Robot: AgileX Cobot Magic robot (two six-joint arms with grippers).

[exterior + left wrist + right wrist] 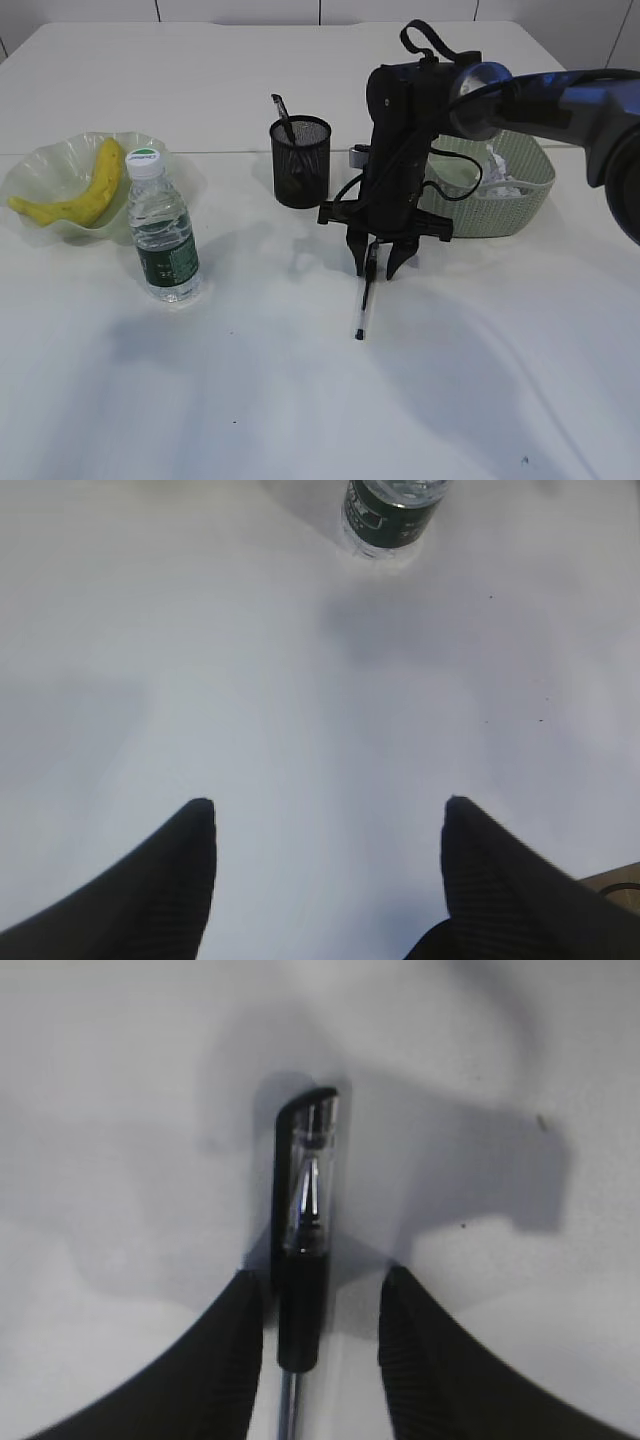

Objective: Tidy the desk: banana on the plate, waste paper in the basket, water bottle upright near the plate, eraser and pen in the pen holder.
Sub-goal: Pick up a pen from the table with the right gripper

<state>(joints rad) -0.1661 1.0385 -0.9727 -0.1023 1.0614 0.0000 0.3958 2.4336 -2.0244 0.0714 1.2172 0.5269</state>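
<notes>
Toward the left edge of the white table, a ruffled pale green plate with a yellow banana lying in it. Just beside the plate, on its right, a water bottle standing upright, white cap on, green label around the lower half. Near the middle, toward the far edge, a black mesh pen holder with one dark pen-like stick leaning out of it. To the right of that, a pale green woven basket holding crumpled white paper. In front of the holder and the basket, the right gripper pointing straight down, fingertips close to the table top, straddling the upper end of a clear-barrelled pen that runs from between the fingers toward the near edge. Seen from the right wrist: jaws about half open around the pen, black clip and grip section close against one finger, a clear gap to the other, so not clamped. Cannot tell whether the pen's lower end rests on the table. Seen from the left wrist: the left gripper spread wide and holding nothing, hanging above bare table, with the foot of the bottle well ahead of it.
</notes>
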